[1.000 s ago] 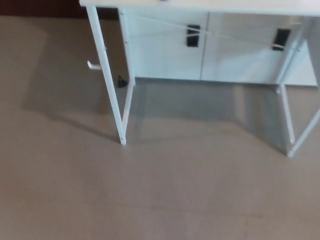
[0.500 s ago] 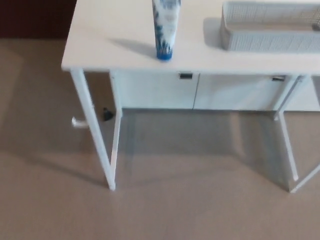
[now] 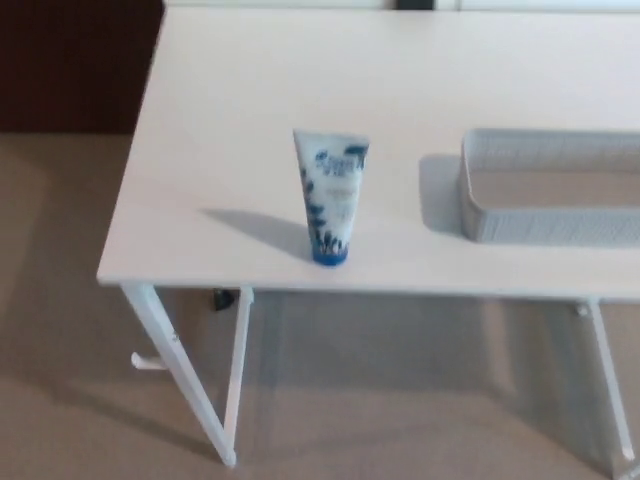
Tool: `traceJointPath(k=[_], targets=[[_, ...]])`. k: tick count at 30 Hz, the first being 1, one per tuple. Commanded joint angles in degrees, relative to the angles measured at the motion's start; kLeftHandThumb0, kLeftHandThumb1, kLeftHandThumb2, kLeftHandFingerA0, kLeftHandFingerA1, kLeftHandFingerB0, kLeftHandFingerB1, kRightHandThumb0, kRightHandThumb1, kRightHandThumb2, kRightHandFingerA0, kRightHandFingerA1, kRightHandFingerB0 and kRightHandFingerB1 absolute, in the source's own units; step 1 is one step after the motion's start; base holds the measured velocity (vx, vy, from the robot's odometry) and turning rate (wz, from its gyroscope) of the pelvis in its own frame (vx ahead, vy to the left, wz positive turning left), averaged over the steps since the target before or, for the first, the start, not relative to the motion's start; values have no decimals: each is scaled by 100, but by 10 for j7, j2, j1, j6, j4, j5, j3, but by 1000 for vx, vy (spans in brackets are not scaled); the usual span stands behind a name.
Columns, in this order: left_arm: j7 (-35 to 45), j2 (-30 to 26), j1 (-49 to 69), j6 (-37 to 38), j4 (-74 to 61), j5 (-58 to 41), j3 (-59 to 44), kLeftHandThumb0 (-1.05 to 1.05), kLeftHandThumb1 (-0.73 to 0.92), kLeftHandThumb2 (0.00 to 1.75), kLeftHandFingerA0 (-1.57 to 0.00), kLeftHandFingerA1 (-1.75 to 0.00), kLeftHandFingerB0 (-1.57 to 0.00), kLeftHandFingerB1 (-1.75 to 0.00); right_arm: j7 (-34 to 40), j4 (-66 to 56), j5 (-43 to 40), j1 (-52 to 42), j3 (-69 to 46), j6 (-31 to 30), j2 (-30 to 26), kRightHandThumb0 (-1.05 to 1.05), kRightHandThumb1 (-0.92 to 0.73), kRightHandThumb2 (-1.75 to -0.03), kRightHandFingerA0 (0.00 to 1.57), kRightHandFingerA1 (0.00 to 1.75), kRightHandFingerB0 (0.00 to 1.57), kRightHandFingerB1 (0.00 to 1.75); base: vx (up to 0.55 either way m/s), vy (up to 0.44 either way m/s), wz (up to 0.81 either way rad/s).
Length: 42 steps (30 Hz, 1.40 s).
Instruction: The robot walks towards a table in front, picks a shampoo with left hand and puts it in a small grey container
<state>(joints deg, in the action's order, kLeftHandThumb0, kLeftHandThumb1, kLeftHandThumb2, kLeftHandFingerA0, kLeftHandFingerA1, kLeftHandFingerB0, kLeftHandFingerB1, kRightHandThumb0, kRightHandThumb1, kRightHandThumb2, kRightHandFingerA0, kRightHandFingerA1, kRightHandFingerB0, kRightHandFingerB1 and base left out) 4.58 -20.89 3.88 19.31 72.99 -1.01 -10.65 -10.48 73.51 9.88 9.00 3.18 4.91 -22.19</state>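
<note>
A white and blue shampoo tube (image 3: 331,197) stands upright on its blue cap near the front edge of a white table (image 3: 230,110). To its right, a small grey container (image 3: 550,187) with ribbed walls sits on the table, cut off by the picture's right edge; its inside looks empty. Neither of my hands shows in the head view.
The table stands on thin white legs (image 3: 180,380) over a beige floor (image 3: 60,330). A dark brown wall or panel (image 3: 70,60) lies at the far left behind the table. A small dark object (image 3: 222,298) sits on the floor under the table.
The whole picture has shifted as the camera moved closer and tilted up: the tabletop, the tube and the container now fill the view, where at first mainly the table legs, floor and white cabinet showed.
</note>
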Motion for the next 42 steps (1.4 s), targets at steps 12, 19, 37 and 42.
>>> traceJointPath(k=[12, 19, 37, 42], targets=[[-3, -5, 18, 10, 6, 8, -2, -40, 47, 69, -50, -48, -31, -41, 2, 5, 13, 2, 10, -2, -3, -26, -73, -61, 66, 43, 48, 37, 272, 39, -10], [-4, -4, 18, 12, 5, 7, -1, -30, 55, 57, -54, -39, -36, -33, 3, 5, 11, 2, 8, -3, -1, -28, -72, -61, 66, 43, 49, 37, 63, 85, -1], [37, 10, 35, 49, -37, -49, -55, -27, 54, 56, -40, -35, -29, -30, 1, 3, 13, 4, 7, -6, -1, -28, -72, -61, 64, 43, 49, 37, 47, -20, -4], [56, 8, 56, 54, -63, -52, -75, -26, 53, 56, -41, -36, -28, -31, 2, 6, 15, -2, 11, -2, 3, -28, -71, -61, 64, 43, 49, 38, 19, 265, -5]])
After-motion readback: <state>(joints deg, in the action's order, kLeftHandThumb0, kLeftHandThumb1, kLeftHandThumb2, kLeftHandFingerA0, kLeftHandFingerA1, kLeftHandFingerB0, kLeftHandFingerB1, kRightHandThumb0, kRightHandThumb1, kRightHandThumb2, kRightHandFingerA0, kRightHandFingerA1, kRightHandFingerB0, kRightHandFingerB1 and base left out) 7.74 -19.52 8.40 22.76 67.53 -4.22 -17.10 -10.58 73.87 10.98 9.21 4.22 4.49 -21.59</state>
